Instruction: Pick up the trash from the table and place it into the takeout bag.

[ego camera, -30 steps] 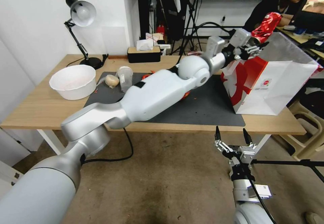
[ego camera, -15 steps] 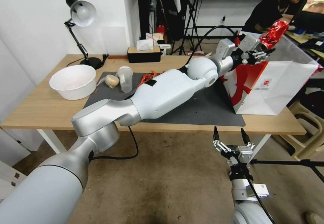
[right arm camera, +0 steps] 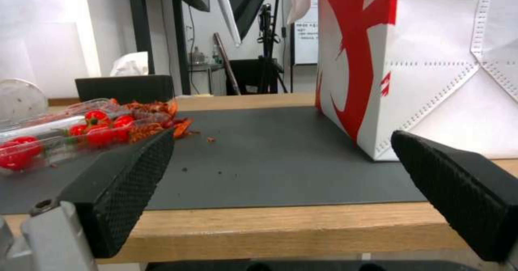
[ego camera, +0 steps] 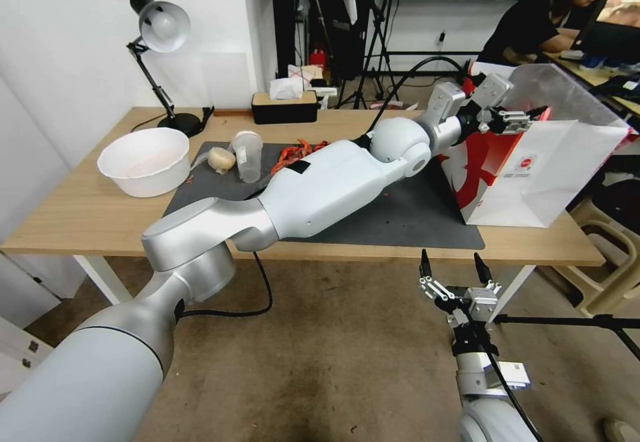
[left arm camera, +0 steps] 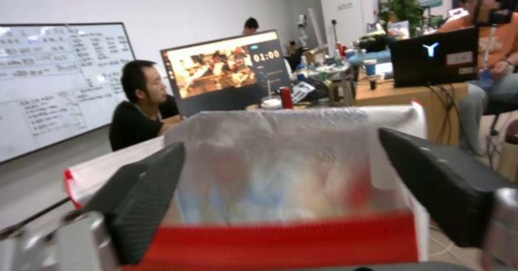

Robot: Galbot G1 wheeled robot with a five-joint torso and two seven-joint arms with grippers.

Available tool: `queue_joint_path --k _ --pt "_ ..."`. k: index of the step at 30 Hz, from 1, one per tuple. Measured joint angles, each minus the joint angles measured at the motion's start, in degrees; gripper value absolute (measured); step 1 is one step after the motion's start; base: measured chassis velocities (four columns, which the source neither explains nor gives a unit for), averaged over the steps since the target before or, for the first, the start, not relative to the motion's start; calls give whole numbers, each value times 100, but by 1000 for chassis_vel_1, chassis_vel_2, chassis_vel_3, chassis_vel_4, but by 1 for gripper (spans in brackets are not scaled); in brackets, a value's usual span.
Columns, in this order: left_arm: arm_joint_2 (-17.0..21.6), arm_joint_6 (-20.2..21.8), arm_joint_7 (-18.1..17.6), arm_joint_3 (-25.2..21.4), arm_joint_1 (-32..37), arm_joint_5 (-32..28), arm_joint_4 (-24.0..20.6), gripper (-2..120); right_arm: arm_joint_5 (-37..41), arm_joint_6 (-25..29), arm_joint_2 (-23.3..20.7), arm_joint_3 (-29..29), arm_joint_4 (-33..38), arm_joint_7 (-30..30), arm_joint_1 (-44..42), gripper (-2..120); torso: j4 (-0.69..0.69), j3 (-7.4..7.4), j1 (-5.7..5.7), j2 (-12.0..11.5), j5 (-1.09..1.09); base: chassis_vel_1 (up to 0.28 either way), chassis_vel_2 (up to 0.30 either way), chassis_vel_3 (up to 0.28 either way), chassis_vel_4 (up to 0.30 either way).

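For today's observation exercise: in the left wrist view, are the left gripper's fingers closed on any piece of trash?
No. The left gripper has its fingers spread wide apart over the takeout bag, with nothing held between them.

A white bag with a red side stands open at the right end of the tabletop; a clear cup and beige lump sit on its grey mat.

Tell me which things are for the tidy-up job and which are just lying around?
For the job: clear plastic cup, small beige lump, takeout bag, left gripper open at the bag's mouth.

Just there: white bowl, tomatoes, lamp, tissue box.
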Motion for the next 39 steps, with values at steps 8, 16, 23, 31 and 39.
queue_joint_path --k 8,16,23,31,39 --pt "128 112 -167 -429 106 160 -49 100 14 -3 -9 -1 23 2 15 100 -3 0 0 0 0 0 0 0 0" --pt "1742 337 -525 -1282 1035 97 -1451 100 8 -53 4 -84 41 3 54 100 1 0 0 1 -4 0 0 0 0" --pt "2703 357 -591 -1846 1776 93 -2242 100 1 -91 -37 -95 40 5 83 100 0 0 0 1 -4 0 0 0 0" --pt "3254 370 -702 -2506 2641 165 -2872 100 -6 -100 -43 -139 41 6 104 100 -1 0 0 1 -3 0 0 0 0" --pt "3700 358 -705 -3175 3568 281 -3429 100 -27 -113 -47 -242 12 6 160 100 -1 -1 0 1 1 0 0 0 0"
